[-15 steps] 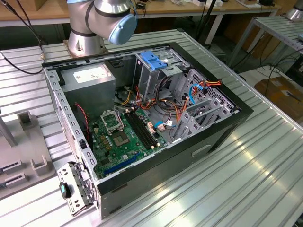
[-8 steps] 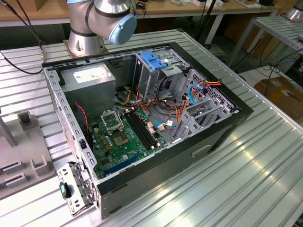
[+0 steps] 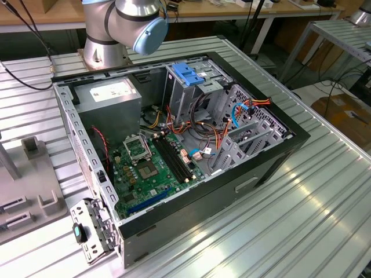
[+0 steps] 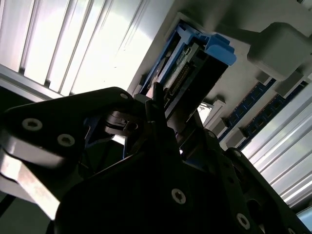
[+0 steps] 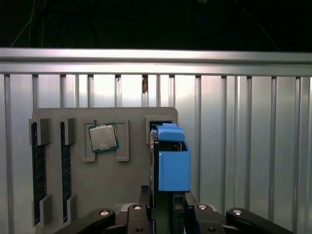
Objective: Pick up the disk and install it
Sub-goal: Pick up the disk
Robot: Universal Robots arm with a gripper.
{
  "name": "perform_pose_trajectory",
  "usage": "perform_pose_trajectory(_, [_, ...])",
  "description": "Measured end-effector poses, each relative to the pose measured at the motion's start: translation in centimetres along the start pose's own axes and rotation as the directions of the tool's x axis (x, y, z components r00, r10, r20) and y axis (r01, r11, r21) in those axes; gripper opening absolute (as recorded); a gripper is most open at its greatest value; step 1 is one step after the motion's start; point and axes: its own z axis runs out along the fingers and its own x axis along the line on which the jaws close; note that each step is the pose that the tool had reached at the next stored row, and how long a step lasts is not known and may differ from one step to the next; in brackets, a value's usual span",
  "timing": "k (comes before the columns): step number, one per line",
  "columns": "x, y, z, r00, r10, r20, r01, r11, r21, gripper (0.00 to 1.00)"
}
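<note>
Disk [image 5: 174, 170], blue-railed, stands on edge in a slot of the grey holder [image 5: 107, 185] on the bench [image 5: 243, 146], long axis running up toward the hand [image 5: 171, 215] poised above and straddling it; whether it grips cannot be told.

The disk [image 5: 173, 168] stands on edge in a grey tray [image 5: 112, 190] (blue rails along its sides)
</note>
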Motion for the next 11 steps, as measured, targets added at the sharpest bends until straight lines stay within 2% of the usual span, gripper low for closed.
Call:
perform_pose_trajectory(2, [-0.02,-0.01,-0.51,1.0,0.0,0.0001,0.0,1.0,0.0001,0.35])
perform_pose_trajectory(5, [-0.06,-0.03,-1.78,1.0,0.0,0.0001,0.0,1.0,0.0001,0.35])
perform_pose_trajectory(7, [-0.08,-0.04,-2.35,1.0,0.0,0.0001,0.0,1.0,0.0001,0.35])
perform_pose_trajectory(11, [-0.08,-0.04,-2.37,1.0,0.0,0.0001,0.0,1.0,0.0001,0.35])
